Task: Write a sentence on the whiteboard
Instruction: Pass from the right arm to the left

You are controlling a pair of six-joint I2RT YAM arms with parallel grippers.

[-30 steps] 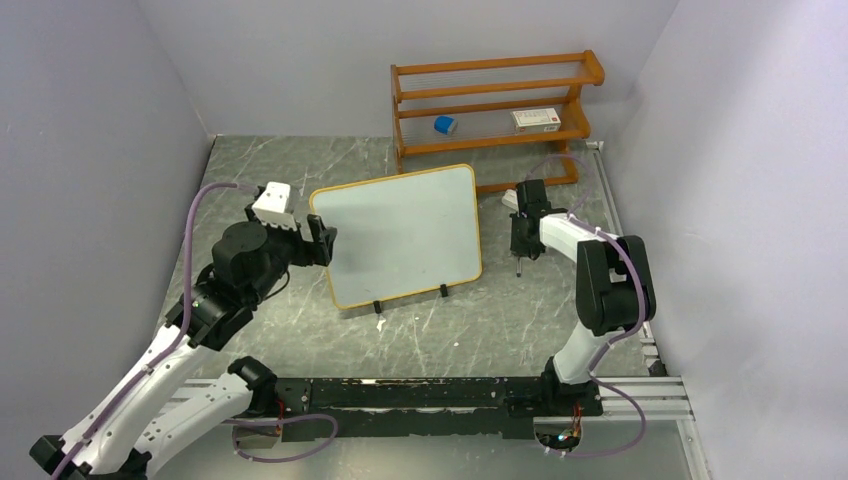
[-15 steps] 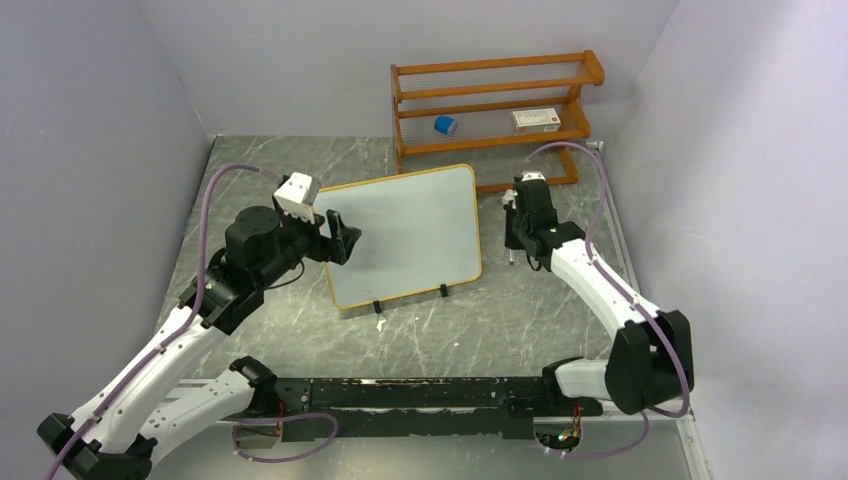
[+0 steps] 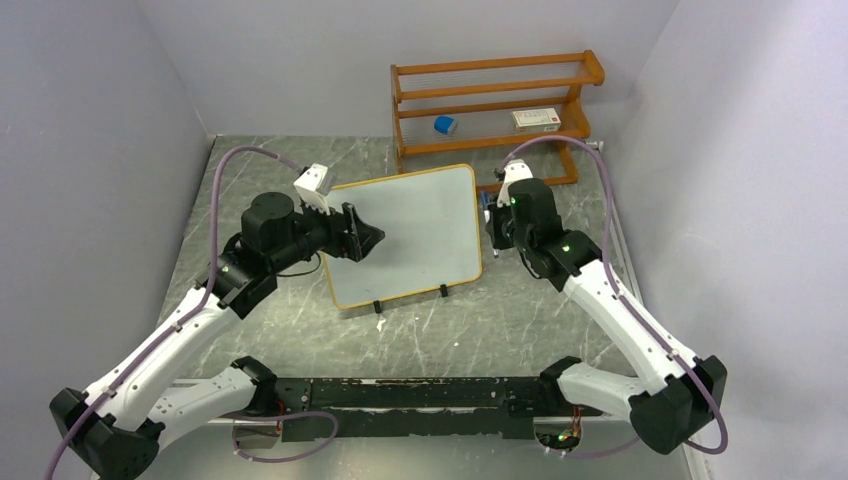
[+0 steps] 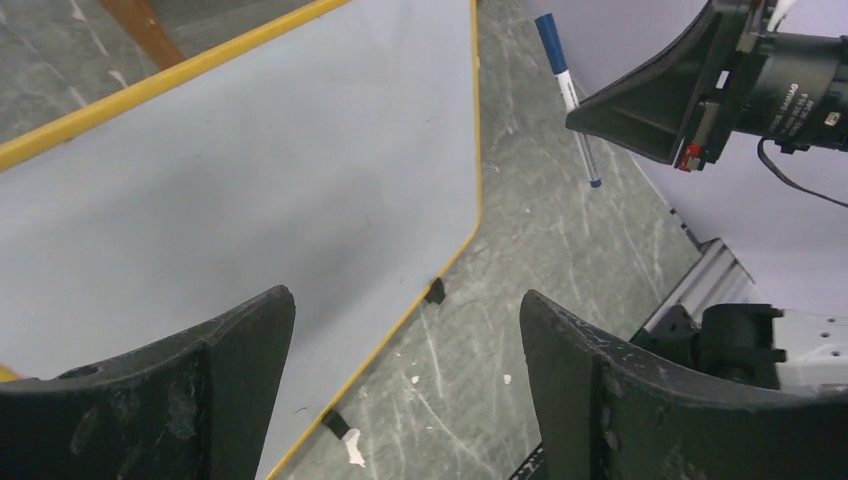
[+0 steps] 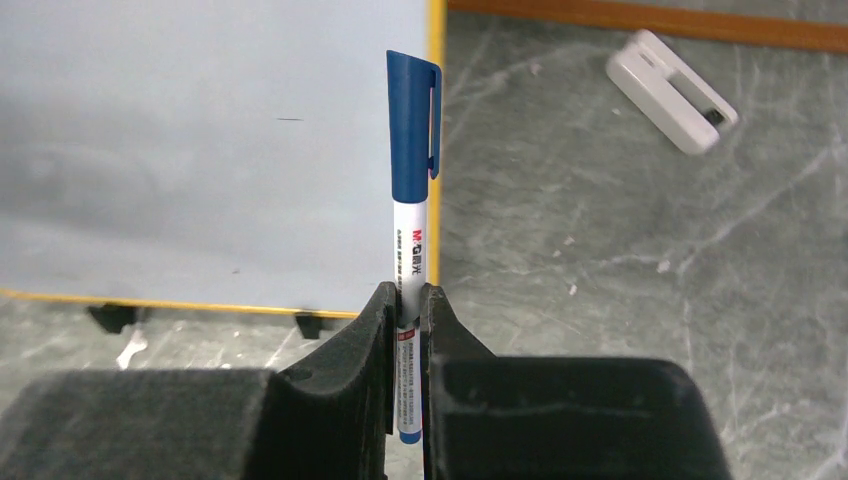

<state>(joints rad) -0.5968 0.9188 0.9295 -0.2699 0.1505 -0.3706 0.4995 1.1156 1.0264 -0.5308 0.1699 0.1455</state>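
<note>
whiteboard (image 3: 405, 235) 1 | marker (image 5: 411, 200) 1 | wooden rack (image 3: 497, 105) 1 | blue item (image 3: 445, 125) on rack 1 | white box (image 3: 536, 120) on rack 1 | white block (image 5: 672, 90) on surface (image 3: 520, 310) 1 | hands 2: left hand (image 3: 365, 238), right hand (image 5: 408, 295)

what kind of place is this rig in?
Probably a lab robot test cell: plain grey walls box in the table, left arm and right arm are bolted to a metal rail, with staged props like a whiteboard and wooden rack.

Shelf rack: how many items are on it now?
2 on the shelf rack: small blue object left, white box right, same tier. Others may be hidden.
</note>
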